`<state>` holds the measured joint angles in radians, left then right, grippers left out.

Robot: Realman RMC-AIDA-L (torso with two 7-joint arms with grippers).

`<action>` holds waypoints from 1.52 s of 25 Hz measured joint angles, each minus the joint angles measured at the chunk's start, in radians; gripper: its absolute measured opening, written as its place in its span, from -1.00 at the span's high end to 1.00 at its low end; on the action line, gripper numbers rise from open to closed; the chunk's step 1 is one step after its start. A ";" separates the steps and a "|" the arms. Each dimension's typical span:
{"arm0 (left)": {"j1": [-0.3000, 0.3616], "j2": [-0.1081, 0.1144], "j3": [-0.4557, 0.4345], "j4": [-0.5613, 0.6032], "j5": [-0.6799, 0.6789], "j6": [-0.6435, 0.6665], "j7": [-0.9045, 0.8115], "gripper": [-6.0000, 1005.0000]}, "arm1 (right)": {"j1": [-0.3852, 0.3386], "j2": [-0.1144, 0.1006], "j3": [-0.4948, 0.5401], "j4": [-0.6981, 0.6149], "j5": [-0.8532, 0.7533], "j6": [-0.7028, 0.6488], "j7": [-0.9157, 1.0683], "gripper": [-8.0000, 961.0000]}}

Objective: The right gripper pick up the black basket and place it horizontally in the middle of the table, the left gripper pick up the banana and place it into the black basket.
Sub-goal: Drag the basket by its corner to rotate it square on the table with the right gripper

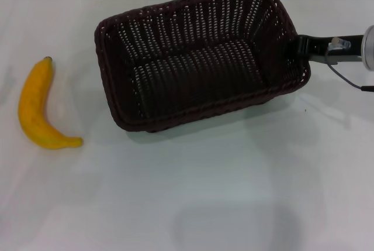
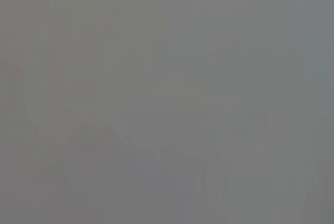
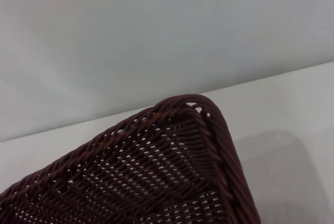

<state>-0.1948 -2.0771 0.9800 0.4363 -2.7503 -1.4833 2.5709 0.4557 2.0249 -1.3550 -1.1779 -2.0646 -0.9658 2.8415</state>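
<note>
One arm is at work: the right gripper [image 1: 299,49] reaches in from the right and meets the basket [image 1: 198,58] at its right-hand short rim, seemingly clamped on the wicker. That basket sits tilted and skewed near the table's [image 1: 234,192] centre, so the first step, carrying it to the middle, looks in hand. Next it needs squaring up and setting flat before release. A banana [image 1: 36,107] lies untouched at the left, well apart. No left gripper shows
</note>
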 joint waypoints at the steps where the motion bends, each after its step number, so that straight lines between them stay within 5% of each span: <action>1: 0.000 0.000 0.000 0.000 0.000 0.000 0.000 -0.69 | 0.000 -0.001 -0.002 0.000 0.001 0.001 0.000 0.63; 38: 0.006 0.000 0.002 -0.001 0.009 0.000 -0.008 -0.68 | -0.022 -0.006 -0.110 -0.002 0.106 0.041 -0.003 0.60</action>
<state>-0.1887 -2.0770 0.9816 0.4356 -2.7415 -1.4837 2.5628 0.4335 2.0189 -1.4648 -1.1794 -1.9584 -0.9247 2.8384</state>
